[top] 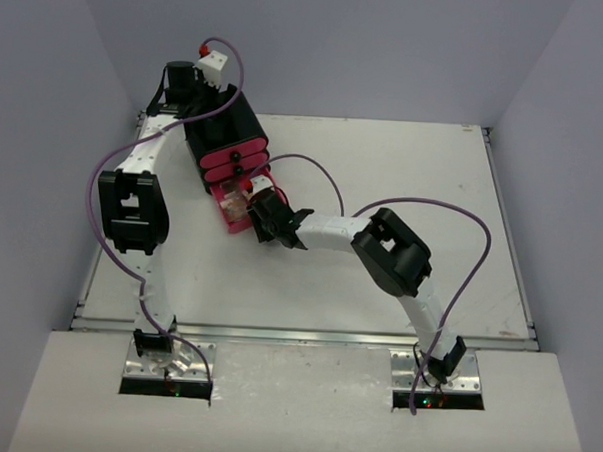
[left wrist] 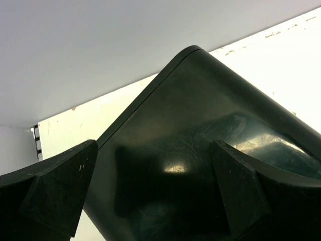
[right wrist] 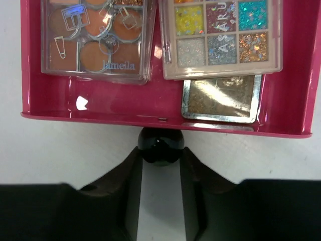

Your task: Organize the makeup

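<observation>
A pink drawer (right wrist: 100,108) is pulled out of the black chest (top: 225,133). In it lie a clear palette with tan swatches (right wrist: 95,40), a multicolour glitter palette (right wrist: 223,35) and a gold palette (right wrist: 220,98) partly under it. My right gripper (right wrist: 161,155) is shut on the drawer's round black knob (right wrist: 161,146); it also shows in the top view (top: 265,216) at the drawer's front (top: 234,205). My left gripper (left wrist: 150,191) is open, its fingers spread just over the chest's glossy black top (left wrist: 200,125). The compacts and the red stick are out of view.
Two shut pink drawer fronts (top: 234,158) sit above the open one. The chest stands at the white table's back left; the table's far edge (top: 386,122) meets the grey wall. The left arm's cable (top: 103,177) loops out to the left.
</observation>
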### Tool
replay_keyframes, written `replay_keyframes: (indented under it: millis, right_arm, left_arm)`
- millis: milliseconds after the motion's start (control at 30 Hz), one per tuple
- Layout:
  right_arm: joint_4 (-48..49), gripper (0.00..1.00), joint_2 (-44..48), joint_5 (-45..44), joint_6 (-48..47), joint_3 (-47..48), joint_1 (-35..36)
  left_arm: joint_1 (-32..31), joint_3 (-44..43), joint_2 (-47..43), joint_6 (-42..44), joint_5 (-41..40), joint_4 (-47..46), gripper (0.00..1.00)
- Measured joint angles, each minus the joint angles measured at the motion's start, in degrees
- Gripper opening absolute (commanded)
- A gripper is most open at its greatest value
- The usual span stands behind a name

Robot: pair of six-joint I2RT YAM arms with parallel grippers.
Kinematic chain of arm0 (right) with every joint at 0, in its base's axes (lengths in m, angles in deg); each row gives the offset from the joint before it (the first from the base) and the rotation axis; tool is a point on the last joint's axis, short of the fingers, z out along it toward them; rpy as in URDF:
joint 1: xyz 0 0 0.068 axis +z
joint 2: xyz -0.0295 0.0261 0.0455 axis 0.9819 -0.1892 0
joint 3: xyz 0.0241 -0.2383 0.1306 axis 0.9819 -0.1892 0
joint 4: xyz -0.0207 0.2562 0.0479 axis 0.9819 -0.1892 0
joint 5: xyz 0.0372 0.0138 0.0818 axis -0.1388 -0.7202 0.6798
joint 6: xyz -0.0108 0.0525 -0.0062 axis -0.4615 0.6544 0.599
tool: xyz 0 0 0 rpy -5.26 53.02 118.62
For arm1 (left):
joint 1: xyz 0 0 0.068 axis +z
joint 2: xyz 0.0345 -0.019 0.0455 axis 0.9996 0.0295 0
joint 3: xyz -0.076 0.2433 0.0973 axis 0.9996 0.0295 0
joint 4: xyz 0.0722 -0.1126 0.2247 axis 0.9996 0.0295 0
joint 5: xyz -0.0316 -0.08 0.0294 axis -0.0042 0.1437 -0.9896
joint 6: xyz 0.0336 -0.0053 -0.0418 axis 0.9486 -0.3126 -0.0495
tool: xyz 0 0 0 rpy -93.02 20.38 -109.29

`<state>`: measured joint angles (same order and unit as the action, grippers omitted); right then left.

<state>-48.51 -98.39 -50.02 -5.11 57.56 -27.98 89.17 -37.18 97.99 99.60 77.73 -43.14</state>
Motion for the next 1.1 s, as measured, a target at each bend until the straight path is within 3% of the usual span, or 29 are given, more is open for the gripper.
replay_keyframes:
  millis: [133,300,500,733,1100]
  right_arm:
    - [1.88,0.09,-0.44,-1.57,0.34,0.13,0.02]
    - [4.22,0.06,-0.44,-3.46,0.52,-0.12,0.02]
    - [7.33,0.07,-1.98,-4.8,0.01,2.54,-0.17]
    - [11.15,0.08,-10.97,-3.57,0.07,14.48,-1.82]
    - [22.85,0.07,-21.32,-5.86,-4.32,21.83,-3.63]
  left_arm:
    - [0.0,0.02,0.04,0.0,-0.06,-0.17,0.97]
    - [0.0,0.15,0.39,-0.04,-0.13,-1.45,0.97]
    - [0.0,1.15,0.42,-0.09,-0.11,-3.54,0.97]
    - [0.0,1.62,0.6,-0.23,-0.06,-4.96,0.96]
    - [0.0,1.64,1.32,-0.24,0.02,-7.05,0.96]
